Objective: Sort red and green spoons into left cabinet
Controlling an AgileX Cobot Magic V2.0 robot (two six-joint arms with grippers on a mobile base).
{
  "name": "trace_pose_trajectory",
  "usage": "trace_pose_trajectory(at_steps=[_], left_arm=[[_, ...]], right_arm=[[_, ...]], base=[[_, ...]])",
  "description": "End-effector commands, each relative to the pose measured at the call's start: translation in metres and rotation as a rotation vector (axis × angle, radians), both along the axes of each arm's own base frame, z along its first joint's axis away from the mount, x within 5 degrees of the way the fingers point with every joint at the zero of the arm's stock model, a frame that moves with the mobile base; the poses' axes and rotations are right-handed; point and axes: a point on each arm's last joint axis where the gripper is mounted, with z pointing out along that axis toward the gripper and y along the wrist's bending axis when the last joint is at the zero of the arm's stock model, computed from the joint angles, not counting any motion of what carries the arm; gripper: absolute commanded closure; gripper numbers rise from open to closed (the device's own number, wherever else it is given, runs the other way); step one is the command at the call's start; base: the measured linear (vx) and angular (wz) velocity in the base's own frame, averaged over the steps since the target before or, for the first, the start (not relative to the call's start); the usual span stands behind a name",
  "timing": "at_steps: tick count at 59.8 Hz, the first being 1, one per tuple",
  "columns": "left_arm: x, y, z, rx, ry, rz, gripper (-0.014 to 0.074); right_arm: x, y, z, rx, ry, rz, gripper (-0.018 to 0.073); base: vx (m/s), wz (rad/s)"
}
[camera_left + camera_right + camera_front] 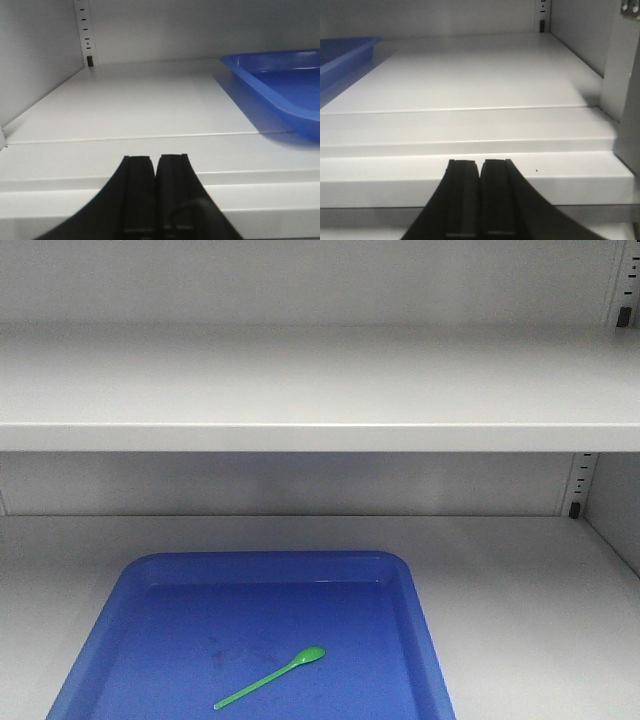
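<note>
At the shelf (470, 75) edge, both arms' fingers (140, 190) (462, 195) sit level, pressed together, holding nothing.

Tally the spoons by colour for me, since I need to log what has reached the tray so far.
Green spoon: 1, lying in the blue tray
Red spoon: 0 in view
Total spoons in view: 1

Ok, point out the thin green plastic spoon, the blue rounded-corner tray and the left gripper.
Thin green plastic spoon (270, 679): front view, mid-handle.
Blue rounded-corner tray (425, 640): front view, right rim.
Left gripper (156, 165): left wrist view, between fingertips.
</note>
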Motion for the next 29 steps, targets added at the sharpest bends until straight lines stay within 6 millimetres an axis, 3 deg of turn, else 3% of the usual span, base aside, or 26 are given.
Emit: trace_pose_trajectory(at_steps=[1, 29], left_arm=[[-0.0008, 0.0008, 0.0025, -0.015, -0.082, 0.009, 0.0597], [-0.0008, 0.0008, 0.0025, -0.015, -0.082, 0.009, 0.0597]], right_arm=[[-0.0001, 0.0003, 0.0052, 0.001, -0.081, 0.002, 0.0561], [-0.0001, 0.0003, 0.0053, 0.0, -0.082, 0.002, 0.0561]], base=[[0.0, 0.0], [0.0, 0.0]])
